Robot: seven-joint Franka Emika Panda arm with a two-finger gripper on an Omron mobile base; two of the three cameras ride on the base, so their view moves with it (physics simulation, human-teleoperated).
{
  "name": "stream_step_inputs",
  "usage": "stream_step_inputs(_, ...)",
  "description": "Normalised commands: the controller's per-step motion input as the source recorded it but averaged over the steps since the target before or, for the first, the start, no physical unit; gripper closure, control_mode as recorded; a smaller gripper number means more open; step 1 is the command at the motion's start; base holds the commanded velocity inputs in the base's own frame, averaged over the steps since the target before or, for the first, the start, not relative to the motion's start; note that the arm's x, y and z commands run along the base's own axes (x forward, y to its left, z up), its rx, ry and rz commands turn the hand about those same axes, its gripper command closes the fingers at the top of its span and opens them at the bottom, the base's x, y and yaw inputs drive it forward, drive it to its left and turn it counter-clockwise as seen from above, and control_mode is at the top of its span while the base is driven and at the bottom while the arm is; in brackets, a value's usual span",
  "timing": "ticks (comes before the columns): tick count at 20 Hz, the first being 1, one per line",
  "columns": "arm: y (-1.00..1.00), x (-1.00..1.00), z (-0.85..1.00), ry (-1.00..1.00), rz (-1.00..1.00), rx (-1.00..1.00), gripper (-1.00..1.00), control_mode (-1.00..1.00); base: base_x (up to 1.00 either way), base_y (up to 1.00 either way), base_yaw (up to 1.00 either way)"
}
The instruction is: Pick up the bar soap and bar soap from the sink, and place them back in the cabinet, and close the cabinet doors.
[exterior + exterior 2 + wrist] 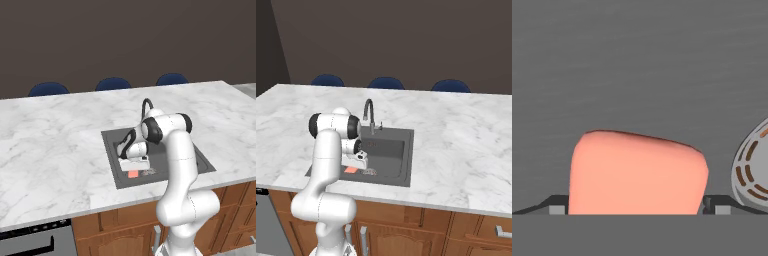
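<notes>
1. The white arm bends down over the marble surface (pixel 60 145) and reaches into the dark grey sink (pixel 111 150), with the pincer (pixel 134 169) low at the near end of the basin.
2. 1 salmon-pink bar soap (pixel 637 172) lies flat on the sink floor; in the hand view it sits between the 2 dark finger tips (pixel 556 206), which stand at either side of it.
3. The pincer is spread about the soap's width; whether the tips press on the bar cannot be told.
4. In the left base view the same bar (pixel 133 174) shows as a small pink patch just below the hand, and in the right base view (pixel 351 170) it lies near the basin's near-left corner.
5. The round grey drain strainer (pixel 753 165) lies just beside the soap, to its right in the hand view; the 2 are near but apart.
6. The dark arched faucet (pixel 369 114) rises at the sink's far edge.
7. 3 blue chair backs (pixel 113 83) stand beyond the surface's far side.
</notes>
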Motion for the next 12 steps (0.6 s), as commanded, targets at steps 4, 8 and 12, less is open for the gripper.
stream_step_inputs(4, 0.00, 0.00, -0.20, 0.00, 0.00, 0.00, -1.00, -1.00, 0.00, 0.00, 0.00)
stream_step_inputs(8, 0.00, 0.03, -0.19, 0.00, 0.00, 0.00, -1.00, -1.00, 0.00, 0.00, 0.00)
stream_step_inputs(12, 0.00, 0.00, -0.31, 0.00, 0.00, 0.00, -1.00, -1.00, 0.00, 0.00, 0.00)
